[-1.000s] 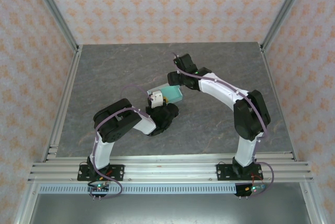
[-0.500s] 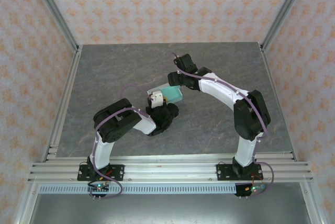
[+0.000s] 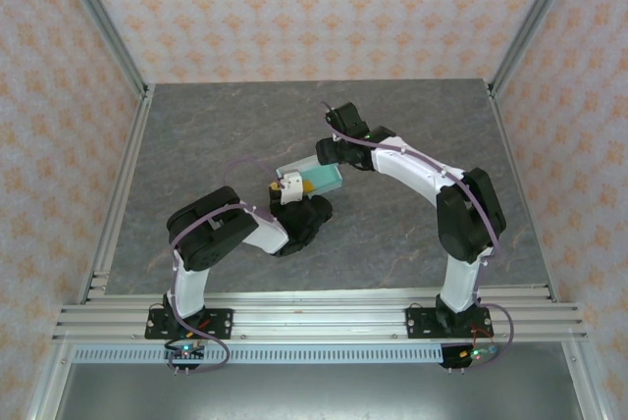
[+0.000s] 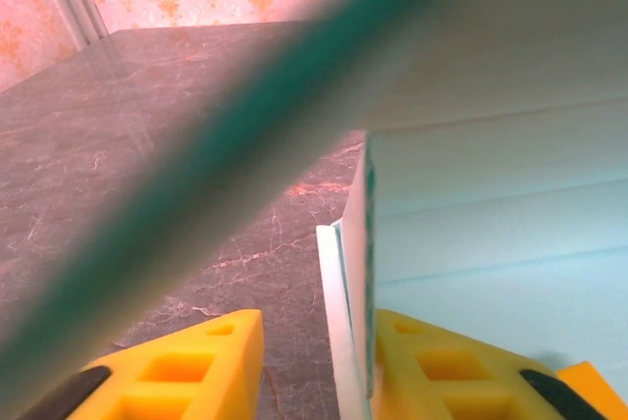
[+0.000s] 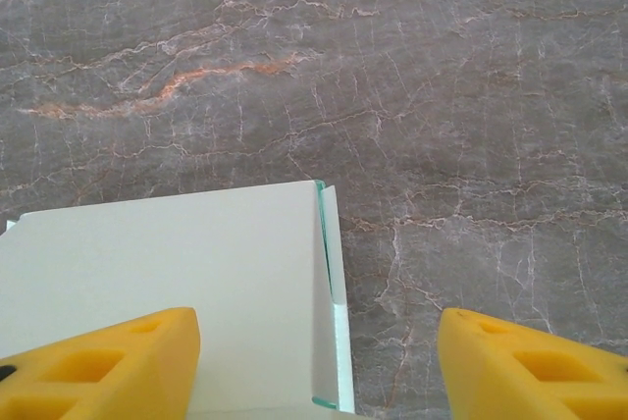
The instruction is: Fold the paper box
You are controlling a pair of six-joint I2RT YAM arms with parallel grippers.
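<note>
straddling a paper box [image 3: 322, 181] wall, left jaws parted, unclamped; right jaws wide above it, empty.

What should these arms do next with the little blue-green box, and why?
Probably the left gripper should back away from the paper box: its yellow fingers stand apart, with a thin card wall unclamped between them. The right gripper hovers open at the box's edge, seemingly placed to take the next fold.

Top view looks down from behind; both wrist views sit close on the paper box [image 3: 322, 181] (shared).
</note>
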